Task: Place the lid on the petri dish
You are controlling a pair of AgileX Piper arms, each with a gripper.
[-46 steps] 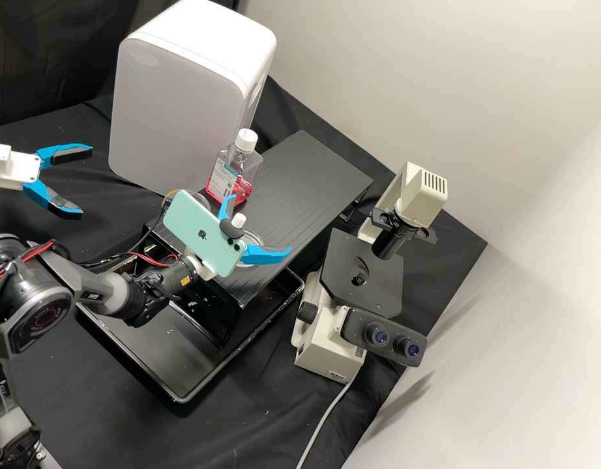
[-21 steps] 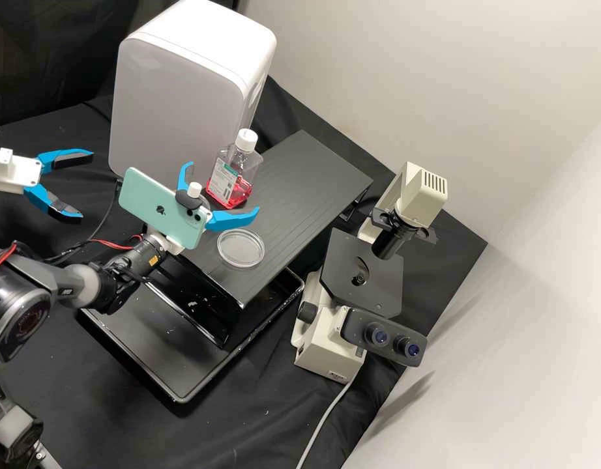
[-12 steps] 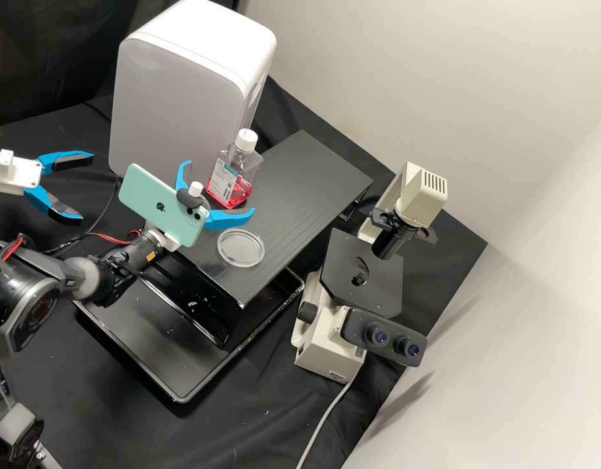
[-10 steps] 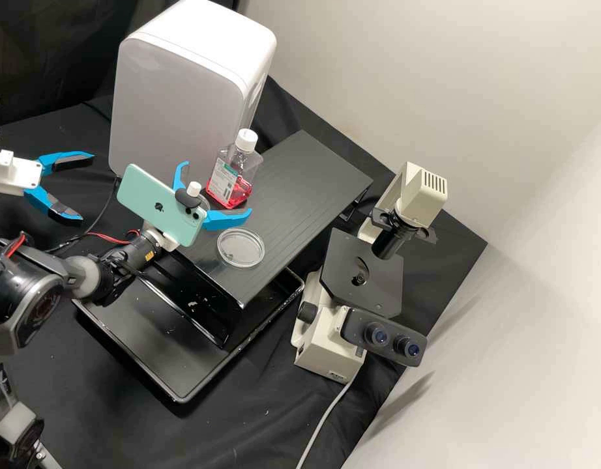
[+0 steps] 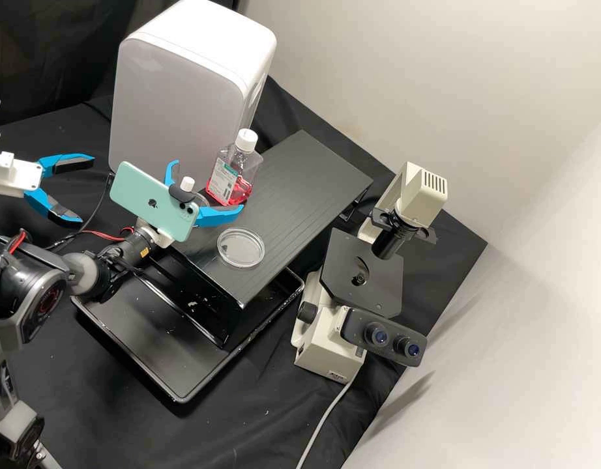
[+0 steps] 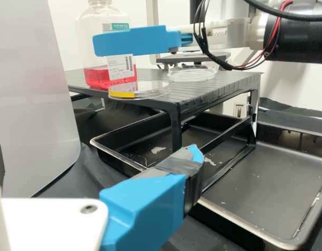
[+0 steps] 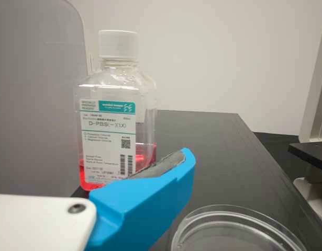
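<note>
- High view, set against a couple of seconds back: the right gripper then straddled the petri dish. It has since moved along the black platform and now hangs beside the pink-filled bottle, clear of the dish.
- Its blue fingers are spread wide, with nothing between them.
- The dish has not shifted during the move. It sits at the platform's near end, apart from the bottle and the gripper.
- Right wrist view: the dish rim looks doubled, as a lid over a base would, or an open dish's own rim and base. Whether a lid is on it, I cannot tell.
- The left gripper is at the far left over the bench, jaws wide and empty. It has barely stirred.
- Left wrist view: a second flat clear disc with a yellow mark lies on the platform by the bottle. I take it for the lid.
- My reading: the open gripper has left the dish and is now near the loose lid. Whether that is the wanted lid, still to be placed on the dish, or the task is at its close, I cannot tell.
</note>
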